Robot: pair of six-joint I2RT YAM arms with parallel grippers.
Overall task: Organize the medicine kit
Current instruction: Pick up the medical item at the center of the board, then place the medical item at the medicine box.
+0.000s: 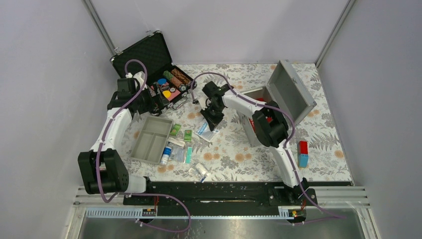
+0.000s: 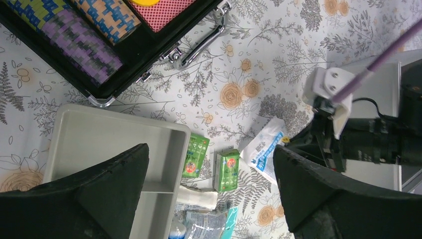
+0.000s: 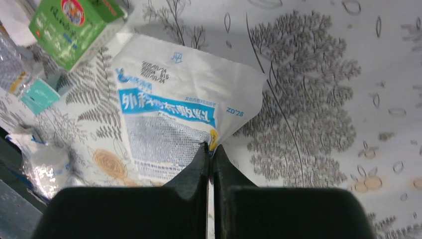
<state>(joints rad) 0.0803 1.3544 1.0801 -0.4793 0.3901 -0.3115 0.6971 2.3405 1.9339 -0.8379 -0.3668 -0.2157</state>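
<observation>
The medicine kit point(image 1: 256, 97) is a silver-grey metal box at the right back of the table, with its hinged lid point(image 1: 293, 89) open. My right gripper point(image 1: 213, 118) is left of the box and is shut on one edge of a white-and-blue packet point(image 3: 169, 114); the pinch shows in the right wrist view point(image 3: 210, 147). The packet lies on the floral cloth point(image 1: 207, 129). My left gripper point(image 1: 158, 103) is open and empty point(image 2: 210, 149), raised behind the grey divided tray point(image 2: 99, 134) and two green boxes point(image 2: 228, 170).
An open black foam-lined case of coloured chips point(image 1: 164, 82) stands at the back left. Beside the tray point(image 1: 152, 139) lie a small bottle point(image 1: 165, 154), a teal packet point(image 1: 189, 154) and wrapped items point(image 1: 201, 172). Red and blue blocks point(image 1: 302, 153) sit at the right front.
</observation>
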